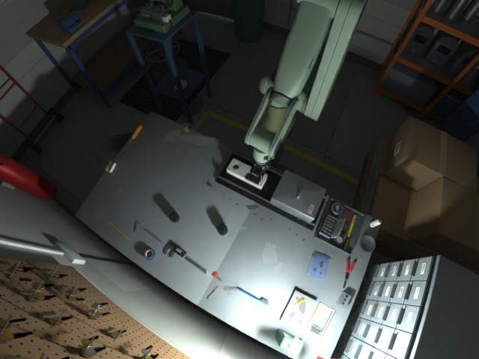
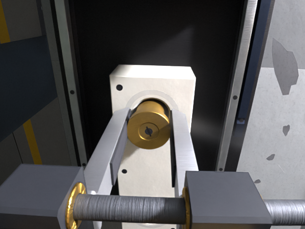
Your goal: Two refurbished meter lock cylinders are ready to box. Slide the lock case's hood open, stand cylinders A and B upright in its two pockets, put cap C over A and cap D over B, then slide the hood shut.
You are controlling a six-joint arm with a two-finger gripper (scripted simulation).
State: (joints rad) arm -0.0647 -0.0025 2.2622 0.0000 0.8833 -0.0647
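Observation:
The brass lock cylinder (image 2: pixel 148 124) stands upright with its lower part hidden in a round pocket of the white block (image 2: pixel 152 81). My gripper (image 2: pixel 148 128) has its two fingers on the cylinder's sides and holds it. In the side camera the gripper (image 1: pixel 256 174) is over the right end of the block (image 1: pixel 247 172), and the block's left pocket (image 1: pixel 235 167) holds the other cylinder. The block sits in the black lock case tray (image 1: pixel 247 178). The grey hood (image 1: pixel 298 195) stands slid to the right of the tray. Two dark caps (image 1: pixel 169 210) (image 1: pixel 218 223) lie on the table to the left.
Behind the table are a blue stand (image 1: pixel 170 50), the floor's yellow line (image 1: pixel 317 162) and cardboard boxes (image 1: pixel 429 181). A tool tray (image 1: pixel 340 226) sits right of the hood. Hand tools, a tape roll (image 1: pixel 146 251) and a brush (image 1: pixel 247 294) lie along the near side.

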